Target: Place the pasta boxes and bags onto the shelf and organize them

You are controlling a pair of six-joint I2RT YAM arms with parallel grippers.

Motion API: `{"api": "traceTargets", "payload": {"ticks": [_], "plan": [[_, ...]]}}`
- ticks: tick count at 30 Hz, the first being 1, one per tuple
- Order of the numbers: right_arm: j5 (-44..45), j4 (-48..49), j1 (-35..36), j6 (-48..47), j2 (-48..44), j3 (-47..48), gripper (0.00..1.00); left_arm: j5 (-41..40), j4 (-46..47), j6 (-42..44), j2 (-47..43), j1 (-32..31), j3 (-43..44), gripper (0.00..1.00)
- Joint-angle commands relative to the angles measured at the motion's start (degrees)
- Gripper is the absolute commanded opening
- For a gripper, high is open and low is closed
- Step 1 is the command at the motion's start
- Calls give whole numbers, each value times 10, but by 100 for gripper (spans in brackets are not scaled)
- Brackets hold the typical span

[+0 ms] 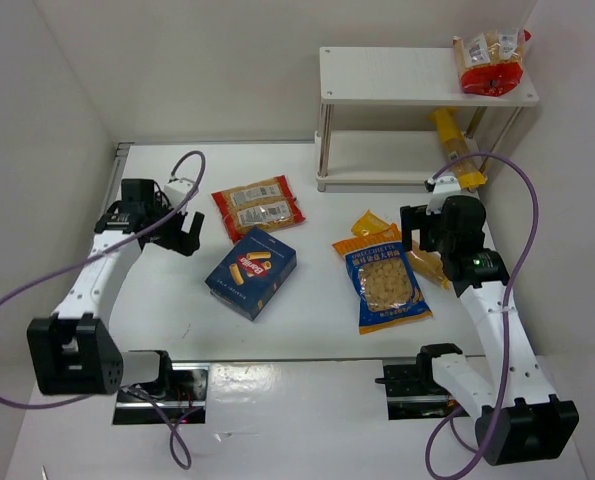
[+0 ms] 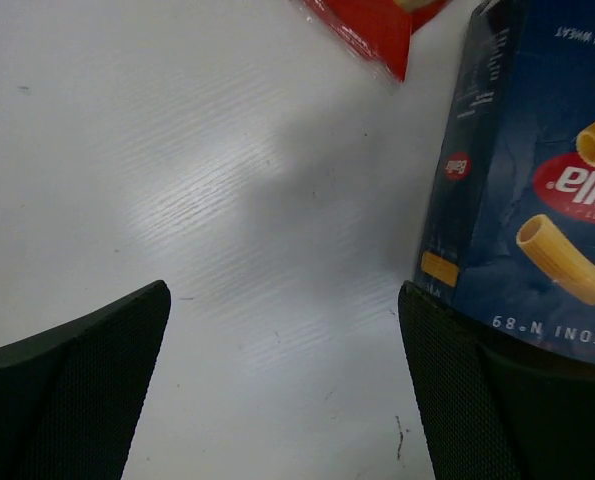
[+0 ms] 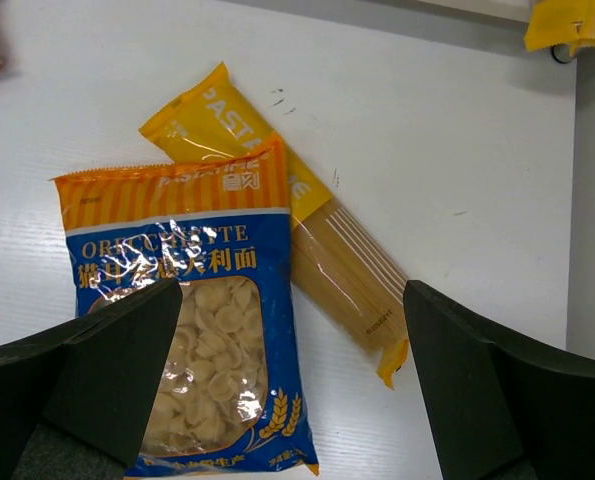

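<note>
The blue pasta box (image 2: 537, 170) lay on the tabletop (image 2: 177, 150) just beside one finger of the open left claw (image 2: 285, 300), which should shift sideways to straddle it. The right claw (image 3: 295, 295) hung open over the shell bag (image 3: 192, 330) and spaghetti packet (image 3: 327, 250).

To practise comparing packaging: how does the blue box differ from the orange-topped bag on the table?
The blue box is opaque card printed with pasta tubes; the bag is film with a clear window showing real shells. The box is mostly dark blue; the bag has an orange top. The box lies wholly on the table; the bag overlaps a yellow spaghetti pack. Both lie flat, not yet shelved.
</note>
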Motion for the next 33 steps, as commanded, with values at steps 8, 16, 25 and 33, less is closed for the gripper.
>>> {"api": "traceTargets", "payload": {"ticks": [8,16,25,33], "plan": [[-41,22,3,-29,-58,-12,100,249,47,77,239,71,122,100],[-57,22,3,-51,-75,-24,100,343,99,4,358,84,200,100],[-67,22,3,-62,-75,-24,100,305,143,-92,494,65,296,100],[-67,27,3,-62,-64,-29,100,321,146,-138,545,58,331,100]]}}
